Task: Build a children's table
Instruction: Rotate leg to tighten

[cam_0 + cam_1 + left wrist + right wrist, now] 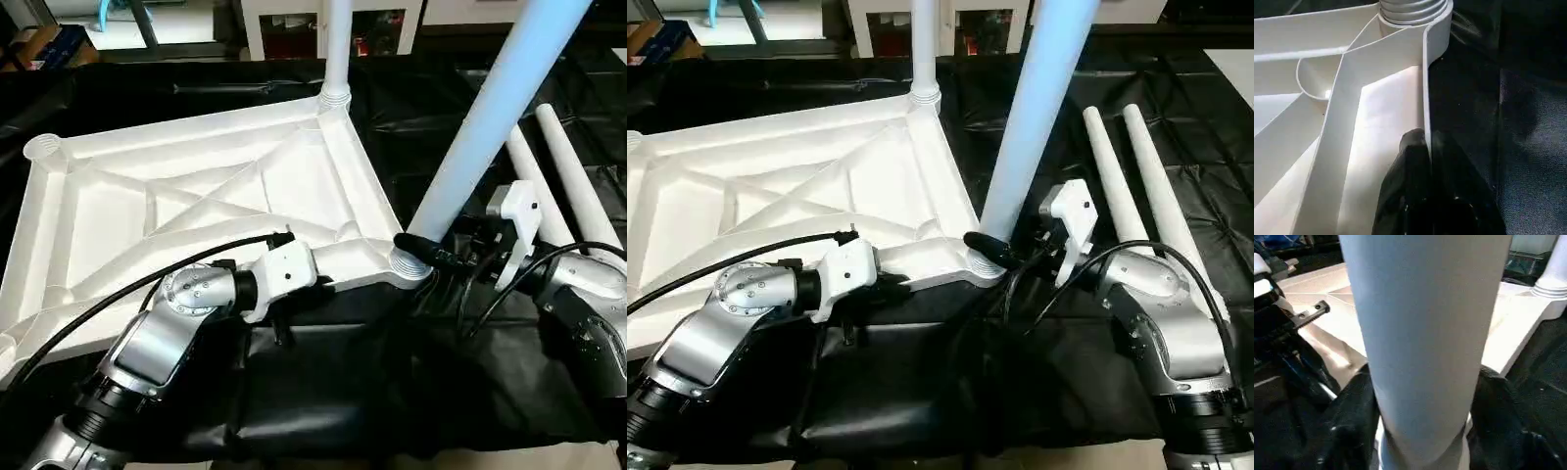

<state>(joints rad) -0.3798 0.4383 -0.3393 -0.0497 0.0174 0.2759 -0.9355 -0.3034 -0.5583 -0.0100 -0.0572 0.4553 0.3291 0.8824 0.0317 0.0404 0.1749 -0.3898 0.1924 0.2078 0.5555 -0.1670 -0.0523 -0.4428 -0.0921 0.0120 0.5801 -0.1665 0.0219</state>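
text: you will find none readable | labels/brands/numbers: none legible on the white plastic ribbed table top (pixel 196 196), the white tapered tube legs (pixel 1156 186) or the black plastic sheet (pixel 323 392)

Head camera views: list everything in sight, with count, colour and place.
table top: one, white, upside down on the black cover, ribbed underside up.
fitted legs: two, white; one standing in the far corner socket, one leaning in the near corner socket.
loose legs: two, white, lying side by side on the cover right of the top.
black cover: one, spread under everything.
left end effector: black fingers shut on the table top's near edge wall.
right end effector: black fingers on either side of the near leg's base.
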